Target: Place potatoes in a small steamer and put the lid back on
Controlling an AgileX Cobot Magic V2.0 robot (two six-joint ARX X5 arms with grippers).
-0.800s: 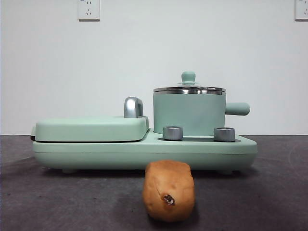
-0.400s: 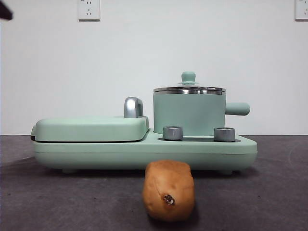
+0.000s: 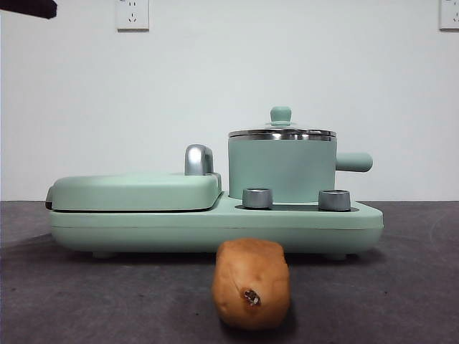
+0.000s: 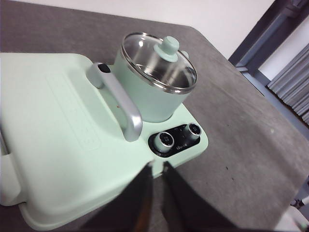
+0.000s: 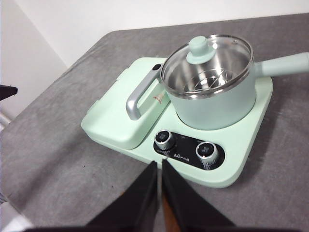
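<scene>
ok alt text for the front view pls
A tan potato lies on the dark table in front of a mint-green cooker, whose small steamer has its glass lid on. A flat griddle cover sits beside the steamer, and a black arm tip shows at a top corner.

A mint-green griddle cover (image 3: pixel 136 191) with a steel handle (image 3: pixel 199 159) sits beside two knobs (image 3: pixel 257 198).
</scene>
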